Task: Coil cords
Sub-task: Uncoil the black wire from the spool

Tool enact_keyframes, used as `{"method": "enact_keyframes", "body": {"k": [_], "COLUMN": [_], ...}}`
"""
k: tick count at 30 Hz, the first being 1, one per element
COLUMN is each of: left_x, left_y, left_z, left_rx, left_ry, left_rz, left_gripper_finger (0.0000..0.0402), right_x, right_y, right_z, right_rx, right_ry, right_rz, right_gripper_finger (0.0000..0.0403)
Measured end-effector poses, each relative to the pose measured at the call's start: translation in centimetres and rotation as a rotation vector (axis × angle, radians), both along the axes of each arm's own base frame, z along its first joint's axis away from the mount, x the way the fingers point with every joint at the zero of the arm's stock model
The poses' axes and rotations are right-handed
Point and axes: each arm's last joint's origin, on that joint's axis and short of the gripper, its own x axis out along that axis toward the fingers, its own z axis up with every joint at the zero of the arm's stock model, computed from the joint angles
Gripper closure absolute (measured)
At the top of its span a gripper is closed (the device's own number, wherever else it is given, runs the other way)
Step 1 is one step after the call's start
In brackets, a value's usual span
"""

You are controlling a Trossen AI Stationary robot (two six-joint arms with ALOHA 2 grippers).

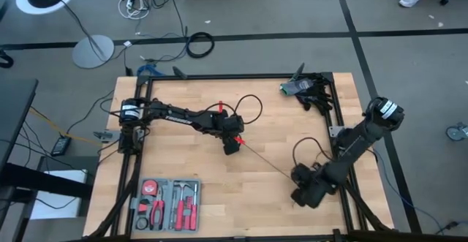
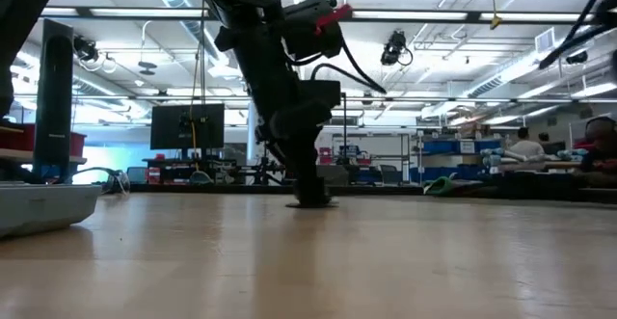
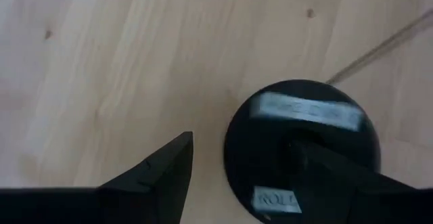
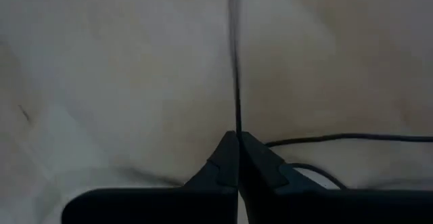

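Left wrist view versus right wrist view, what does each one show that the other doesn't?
Only the left wrist view shows the round black puck with pale labels, the left gripper down at it with one finger on it and the other apart. Only the right wrist view shows the right gripper shut on the wire, with a slack loop beside it. Both show the wooden table and a stretch of the thin wire.

Worktop [image 1: 256, 198]: pale wood, plank grain. Wire [image 1: 267, 165]: black, thin. Puck [image 3: 304, 139]: black, white labels. Left claw [image 1: 232, 145]: dark, red accents. Tool tray [image 1: 167, 204]: grey, red-handled tools.
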Motion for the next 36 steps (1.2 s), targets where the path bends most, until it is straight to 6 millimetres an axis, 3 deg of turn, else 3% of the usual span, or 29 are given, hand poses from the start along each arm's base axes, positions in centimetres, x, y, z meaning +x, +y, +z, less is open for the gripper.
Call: {"method": "enact_keyframes", "body": {"k": [10,16,21,27,32,36], "left_x": [-0.4,-0.9,-1.2,-1.3,-0.9,-0.4], "left_y": [0.0,0.0,0.0,-0.4,-0.6,-0.6], "left_z": [0.2,0.9,2.1,1.8,1.9,2.2], "left_rx": [0.012,0.027,0.035,0.029,0.029,0.02], "left_ry": [0.039,0.047,0.014,-0.009,-0.066,-0.124], "left_rz": [0.002,0.005,0.005,-0.006,-0.018,-0.031], "left_gripper_finger": [0.0172,0.0172,0.0172,0.0172,0.0172,0.0172], "right_x": [-3.0,-2.9,-1.3,1.8,5.5,8.2], "right_y": [2.3,2.5,2.0,0.6,-2.0,-5.2], "right_z": [3.6,4.2,3.7,3.0,2.5,2.2], "right_rx": [-0.106,-0.17,-0.199,-0.246,-0.38,-0.475], "right_ry": [0.121,0.004,-0.14,-0.3,-0.402,-0.416], "right_rz": [-0.09,-0.113,-0.115,-0.07,-0.02,0.035], "right_gripper_finger": [0.0403,0.0394,0.0362,0.0321,0.0294,0.028]}}
